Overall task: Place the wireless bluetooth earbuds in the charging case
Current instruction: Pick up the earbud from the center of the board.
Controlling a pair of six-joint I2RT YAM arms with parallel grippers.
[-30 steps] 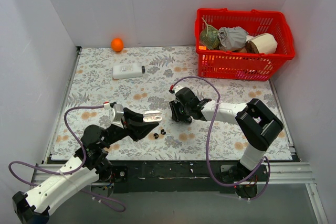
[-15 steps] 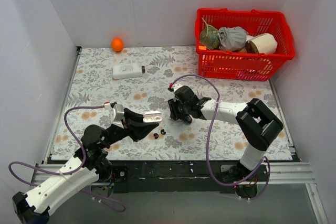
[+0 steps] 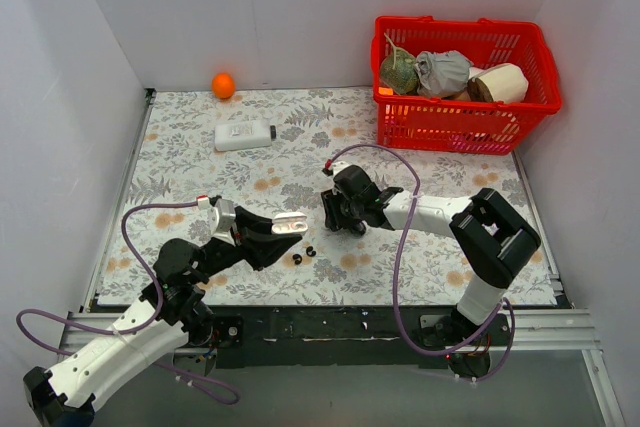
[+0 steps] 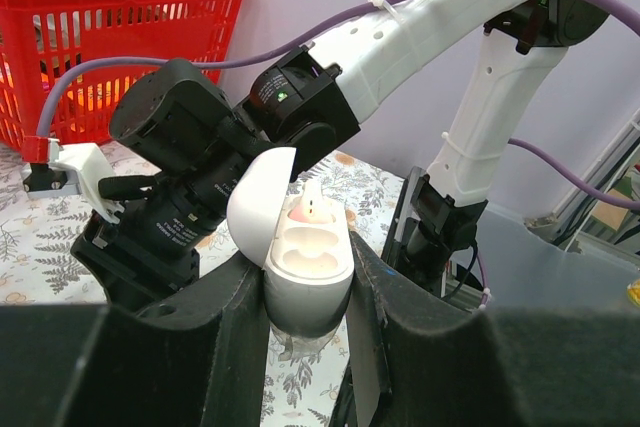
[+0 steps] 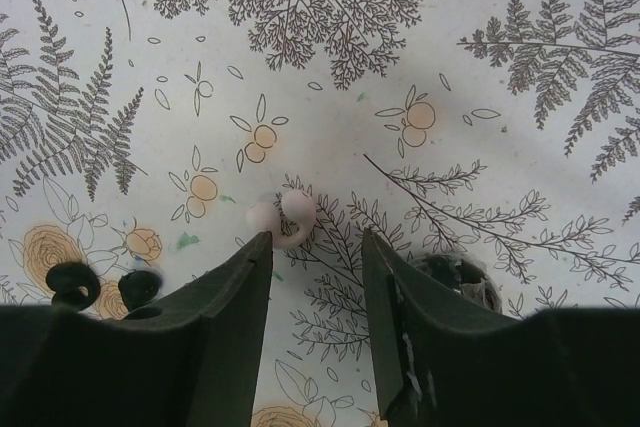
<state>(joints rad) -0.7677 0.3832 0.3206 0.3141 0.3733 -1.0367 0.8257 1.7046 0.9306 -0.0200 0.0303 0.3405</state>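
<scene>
My left gripper (image 3: 285, 227) is shut on the open white charging case (image 4: 305, 262) and holds it above the mat, lid up. One slot holds a pale pink bud (image 4: 310, 209); the nearer slot is empty. My right gripper (image 3: 334, 215) is open, fingertips down at the mat. In the right wrist view a pale pink earbud (image 5: 283, 220) lies on the mat just past my left fingertip (image 5: 255, 252), outside the gap. Two tiny black buds (image 3: 297, 259) (image 3: 311, 251) lie on the mat between the grippers. They also show at the lower left of the right wrist view (image 5: 75, 282).
A red basket (image 3: 450, 132) with several items stands at the back right. A white bottle (image 3: 244, 134) lies at the back left, an orange ball (image 3: 223, 85) behind it. A dark shiny round object lies on the mat beside my right finger.
My right gripper has opened slightly wider over the mat. The left arm and the case have not moved.
</scene>
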